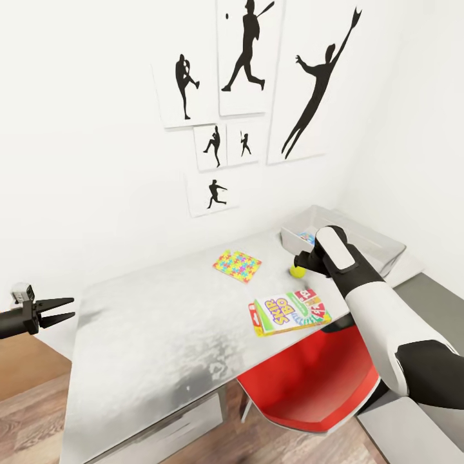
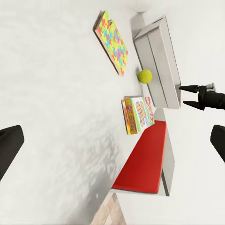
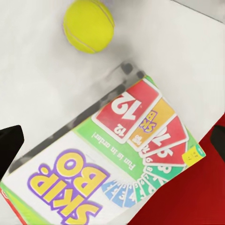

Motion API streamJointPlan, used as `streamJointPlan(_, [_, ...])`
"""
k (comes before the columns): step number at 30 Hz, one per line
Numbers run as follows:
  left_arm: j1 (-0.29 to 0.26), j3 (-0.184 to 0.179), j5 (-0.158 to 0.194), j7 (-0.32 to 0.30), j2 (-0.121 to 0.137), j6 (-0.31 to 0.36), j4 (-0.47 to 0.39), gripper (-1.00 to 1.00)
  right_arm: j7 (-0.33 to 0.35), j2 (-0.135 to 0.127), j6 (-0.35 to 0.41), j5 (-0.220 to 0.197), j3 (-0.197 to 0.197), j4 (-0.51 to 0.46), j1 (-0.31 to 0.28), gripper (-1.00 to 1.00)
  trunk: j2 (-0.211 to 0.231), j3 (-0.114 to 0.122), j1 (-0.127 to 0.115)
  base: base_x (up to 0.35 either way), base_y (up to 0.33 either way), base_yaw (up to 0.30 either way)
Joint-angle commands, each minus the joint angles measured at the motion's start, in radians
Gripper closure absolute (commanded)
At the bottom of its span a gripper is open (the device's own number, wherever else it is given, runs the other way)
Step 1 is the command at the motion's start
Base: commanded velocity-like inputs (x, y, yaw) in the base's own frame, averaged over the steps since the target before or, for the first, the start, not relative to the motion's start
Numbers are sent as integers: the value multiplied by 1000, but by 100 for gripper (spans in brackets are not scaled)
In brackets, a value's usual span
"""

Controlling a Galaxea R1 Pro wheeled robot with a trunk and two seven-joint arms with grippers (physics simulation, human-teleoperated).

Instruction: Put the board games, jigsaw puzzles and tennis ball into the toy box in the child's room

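Observation:
On the pale table [image 1: 161, 335] lie one mosaic jigsaw puzzle [image 1: 237, 265], the tennis ball [image 1: 298, 271] and the Skip-Bo board game [image 1: 288, 312]. The grey toy box [image 1: 380, 248] stands at the table's far right end, partly behind my right arm, with something colourful inside. My right gripper [image 1: 301, 260] hovers open above the Skip-Bo box, with the ball off beyond its spread fingers [image 3: 9, 143]. My left gripper [image 1: 69, 308] hangs open off the table's left end, holding nothing.
A red chair [image 1: 309, 386] is tucked under the table's front right, below the Skip-Bo box. Black sports silhouettes [image 1: 248, 48] hang on the white wall behind. Wood-plank floor [image 1: 32, 412] shows at the lower left, and grey drawers [image 1: 161, 432] sit beneath the top.

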Motion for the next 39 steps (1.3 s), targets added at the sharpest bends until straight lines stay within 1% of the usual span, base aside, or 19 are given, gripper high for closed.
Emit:
streamJointPlan(1, [-1, 0, -1, -4, 0, 11, 0, -100, -10, -1, 0, -9, 6, -1, -1, -100, -2, -3, 1, 38, -14, 0])
streamJointPlan(7, [-1, 0, -1, -4, 1, 11, 0, -100, -6, -1, -29, -7, 7, 1, -1, -100, -2, -9, 1, 18, -6, 0])
streamJointPlan(13, [-1, 0, -1, -4, 1, 11, 0, -100, 20, -1, -40, -6, 8, 2, -1, -100, -2, -18, 1, 3, -1, 0])
streamJointPlan(27, [-1, 0, -1, -4, 1, 11, 0, -100, 33, -1, -45, -3, 11, 2, -1, -100, -2, -41, 1, 0, 0, 0])
streamJointPlan(39, [-1, 0, -1, -4, 1, 11, 0, -100, 35, -1, -46, 15, 11, 3, -1, -100, -2, -61, 1, 0, 0, 0])
